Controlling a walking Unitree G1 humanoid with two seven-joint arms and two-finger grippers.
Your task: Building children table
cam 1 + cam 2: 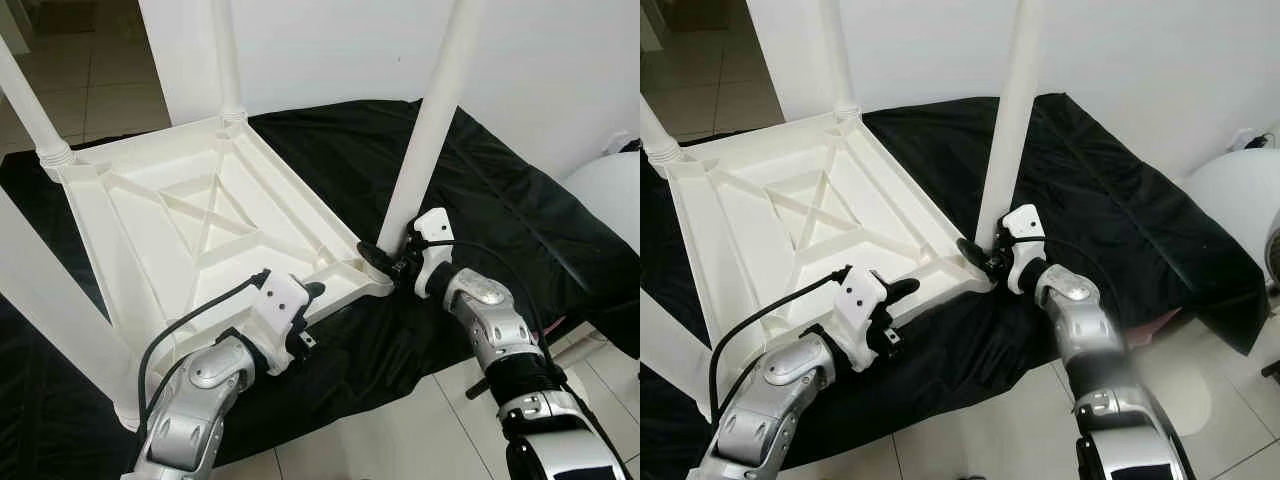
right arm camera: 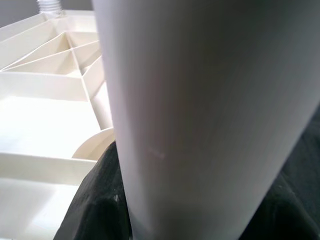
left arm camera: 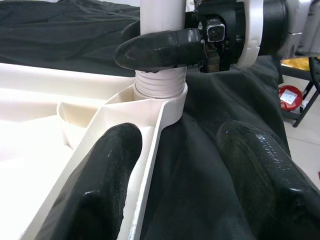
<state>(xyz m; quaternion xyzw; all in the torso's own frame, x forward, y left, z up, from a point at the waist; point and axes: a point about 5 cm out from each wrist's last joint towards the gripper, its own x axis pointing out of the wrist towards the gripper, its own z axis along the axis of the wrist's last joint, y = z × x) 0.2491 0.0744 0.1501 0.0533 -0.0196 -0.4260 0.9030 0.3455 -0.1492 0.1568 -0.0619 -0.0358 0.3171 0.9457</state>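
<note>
Your right gripper (image 1: 385, 258) clasped the upright leg (image 1: 425, 135) at centre frame, just above its socket; your left gripper (image 3: 175, 170), wide open, straddled the tabletop (image 1: 190, 215) rim.

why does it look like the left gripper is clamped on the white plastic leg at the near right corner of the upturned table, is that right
Not quite: the right gripper is clamped on that white plastic leg, as the left eye view shows. The left gripper sits open at the rim of the upturned white plastic table.
</note>
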